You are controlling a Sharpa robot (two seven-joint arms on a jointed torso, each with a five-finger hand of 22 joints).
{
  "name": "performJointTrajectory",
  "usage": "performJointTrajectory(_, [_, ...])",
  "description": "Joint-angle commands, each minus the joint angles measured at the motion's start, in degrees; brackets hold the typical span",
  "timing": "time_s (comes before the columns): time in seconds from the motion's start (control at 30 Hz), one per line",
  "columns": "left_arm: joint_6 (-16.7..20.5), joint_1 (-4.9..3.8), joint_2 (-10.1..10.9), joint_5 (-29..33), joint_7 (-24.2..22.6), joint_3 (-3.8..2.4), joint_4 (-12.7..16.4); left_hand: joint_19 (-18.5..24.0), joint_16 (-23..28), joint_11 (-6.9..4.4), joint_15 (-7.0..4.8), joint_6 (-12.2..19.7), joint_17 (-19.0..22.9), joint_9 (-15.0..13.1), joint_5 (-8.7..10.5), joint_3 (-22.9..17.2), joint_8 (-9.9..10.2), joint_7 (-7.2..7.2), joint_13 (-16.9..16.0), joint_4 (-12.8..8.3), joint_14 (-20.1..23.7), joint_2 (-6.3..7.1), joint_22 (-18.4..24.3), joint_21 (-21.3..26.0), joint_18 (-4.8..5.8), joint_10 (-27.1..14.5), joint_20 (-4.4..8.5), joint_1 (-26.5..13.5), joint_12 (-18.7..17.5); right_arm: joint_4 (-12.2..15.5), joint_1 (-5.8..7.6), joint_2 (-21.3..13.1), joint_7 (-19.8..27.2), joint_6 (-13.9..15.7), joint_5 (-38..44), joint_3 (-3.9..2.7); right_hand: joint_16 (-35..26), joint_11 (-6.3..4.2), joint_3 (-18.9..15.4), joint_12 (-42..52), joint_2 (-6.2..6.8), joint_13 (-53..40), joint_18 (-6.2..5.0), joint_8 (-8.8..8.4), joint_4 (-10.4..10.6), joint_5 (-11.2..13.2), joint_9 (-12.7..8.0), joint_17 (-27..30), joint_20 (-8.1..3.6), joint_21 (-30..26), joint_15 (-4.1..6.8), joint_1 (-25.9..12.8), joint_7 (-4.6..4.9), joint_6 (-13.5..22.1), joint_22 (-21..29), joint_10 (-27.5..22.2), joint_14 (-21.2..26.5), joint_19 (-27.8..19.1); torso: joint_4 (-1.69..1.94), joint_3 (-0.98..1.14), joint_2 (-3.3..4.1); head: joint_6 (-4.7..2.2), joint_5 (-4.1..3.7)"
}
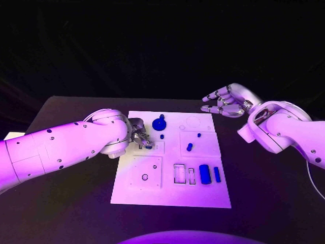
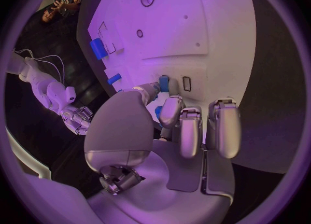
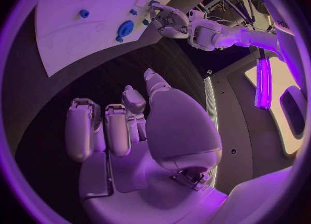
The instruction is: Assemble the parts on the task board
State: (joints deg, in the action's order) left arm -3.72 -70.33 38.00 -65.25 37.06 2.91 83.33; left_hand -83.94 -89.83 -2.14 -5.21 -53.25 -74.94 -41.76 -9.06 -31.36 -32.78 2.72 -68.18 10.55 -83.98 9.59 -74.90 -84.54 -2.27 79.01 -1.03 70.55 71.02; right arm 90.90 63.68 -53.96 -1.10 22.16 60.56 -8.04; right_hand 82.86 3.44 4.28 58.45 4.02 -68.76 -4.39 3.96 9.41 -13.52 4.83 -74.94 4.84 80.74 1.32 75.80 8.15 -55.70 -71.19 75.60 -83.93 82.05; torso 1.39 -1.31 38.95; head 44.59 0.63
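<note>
Your left hand (image 1: 138, 135) was down on the task board (image 1: 170, 195) near its left edge, fingers curled in and pinching a small blue part (image 2: 163, 83) at the fingertips, right by a small rectangular slot (image 2: 186, 83) in the board. Your right hand (image 1: 225, 103) hovered released, fingers apart and holding nothing, over the desk (image 1: 280, 203) just off the board's far right corner. Out across the board you had a round blue part (image 1: 159, 123) near the far edge, two small blue parts (image 1: 190, 147) toward the middle, and a blue block (image 1: 204, 173) beside a thinner blue bar (image 1: 217, 174) toward the near right.
</note>
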Motion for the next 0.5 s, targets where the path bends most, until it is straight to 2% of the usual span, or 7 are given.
performJointTrajectory(0.03, [-2.2,0.2,-0.4,0.4,0.0,0.14,-0.1,-2.8,-0.2,-0.32,-0.46,-1.3,-15.1,-0.2,-0.01,-5.3,-0.4,-1.23,-0.2,-5.1,-6.0,-0.07,-6.4,0.0,0.36,0.4,0.3,-1.4,0.4,0.0,-0.05,0.0,0.2,-0.7,0.2,0.0,-0.2,-0.32,-0.2,0.1,-0.1,0.0,0.57,0.17,0.1,-0.3,-0.1,-3.8,-0.19,-0.3,-0.02,0.2,0.08,-0.4,0.0,-0.2,-3.6,-0.2,-0.01,0.05,0.02,0.09,0.07])
performJointTrajectory(0.17, [-2.7,0.19,-0.7,0.4,0.2,0.13,-0.5,-2.9,-0.2,-0.51,-0.62,-1.8,-15.1,-0.6,0.06,-4.2,-0.7,-1.46,-0.5,-4.3,-6.0,-0.09,-6.5,-0.1,0.39,0.6,0.47,-3.1,0.7,0.0,-0.05,0.1,0.2,-0.7,0.2,0.0,-0.2,-0.32,-0.2,0.1,-0.1,0.0,0.57,0.17,0.1,-0.3,-0.1,-3.8,-0.19,-0.3,-0.02,0.2,0.08,-0.4,0.0,-0.2,-3.6,-0.2,-0.03,0.02,0.0,0.23,0.06])
performJointTrajectory(0.3, [-2.8,0.17,-0.9,0.4,0.2,0.12,-0.9,-2.9,-0.2,-0.61,-0.72,-2.1,-15.1,-1.0,0.15,-2.1,-0.8,-1.58,-0.6,-2.9,-6.0,-0.05,-6.6,-0.1,0.4,0.6,0.58,-5.5,0.7,0.0,-0.05,0.2,0.2,-0.6,0.2,0.0,-0.2,-0.32,-0.2,0.2,-0.11,0.0,0.57,0.17,0.1,-0.4,-0.1,-3.9,-0.19,-0.3,-0.02,0.2,0.08,-0.4,0.1,-0.2,-3.6,-0.2,-0.03,0.1,0.03,0.23,0.1])
performJointTrajectory(0.5, [-3.1,0.13,-1.5,0.4,0.3,0.1,-1.7,-3.0,-0.2,-0.7,-0.82,-2.3,-15.1,-1.3,0.08,-0.9,-0.9,-1.67,-0.9,-2.1,-6.0,-0.72,-6.7,-0.1,0.42,0.7,0.69,-6.7,1.0,0.0,-0.05,0.3,0.2,-0.6,0.2,0.0,-0.2,-0.33,-0.2,0.2,-0.13,0.0,0.56,0.16,0.1,-0.4,-0.1,-3.9,-0.19,-0.3,-0.02,0.3,0.08,-0.4,0.1,-0.2,-3.7,-0.2,-0.05,0.03,0.03,0.28,0.01])
